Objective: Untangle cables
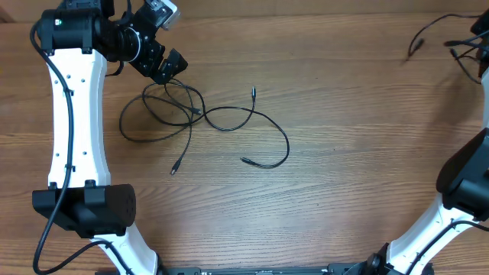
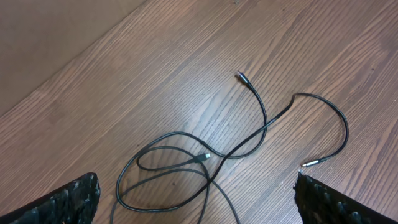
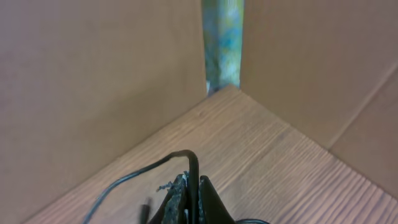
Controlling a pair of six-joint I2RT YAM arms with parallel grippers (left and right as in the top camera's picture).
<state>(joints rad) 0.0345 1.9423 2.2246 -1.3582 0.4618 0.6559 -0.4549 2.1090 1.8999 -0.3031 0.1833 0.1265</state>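
My left fingers are spread wide and hold nothing. They hang over the loose tangle of thin black cords on the brown wooden table. I judge they hover here because this is where the loops cross, near the small metal-tipped plug lying inside the coil. An open stance lets me drop onto one strand. The other plug ends lie thrown outward, free of the knot, so the crossing by the coil looks like the part left to undo.

My right fingers are pinched shut on a separate thin black cord, which arches up over their tips. They sit at the far corner of the table by the plain brown cardboard walls, well apart from the tangle, probably to keep this cord clear of the rest.

I can read no brand, label or writing on anything.
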